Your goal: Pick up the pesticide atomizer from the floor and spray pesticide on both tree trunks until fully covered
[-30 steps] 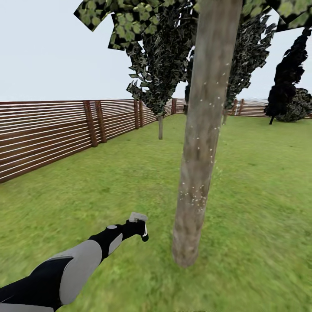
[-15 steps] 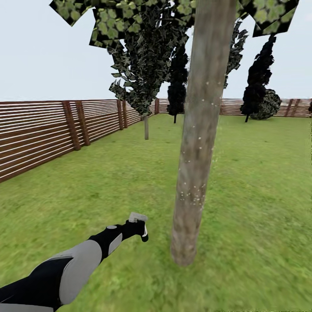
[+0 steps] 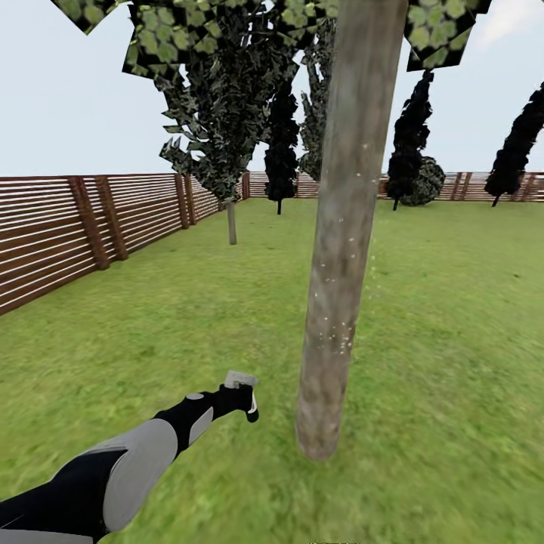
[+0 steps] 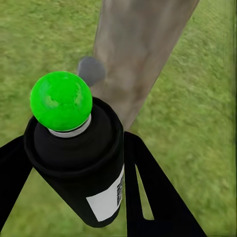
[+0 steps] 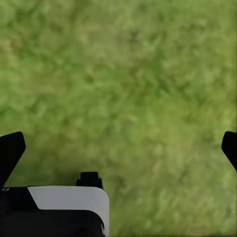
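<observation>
Swinging rightward past the fence [image 3: 68, 234], the head view keeps the speckled tree trunk [image 3: 340, 249] central as the left gripper [image 4: 79, 173] pinches the pesticide atomizer [image 4: 81, 168], suggesting spraying continues.

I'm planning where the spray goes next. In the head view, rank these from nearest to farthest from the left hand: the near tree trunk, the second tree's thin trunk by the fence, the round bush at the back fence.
1. Near tree trunk, just right of the left hand.
2. Second tree's thin trunk, ahead, near the left fence.
3. Round bush, far right at the back fence.
</observation>
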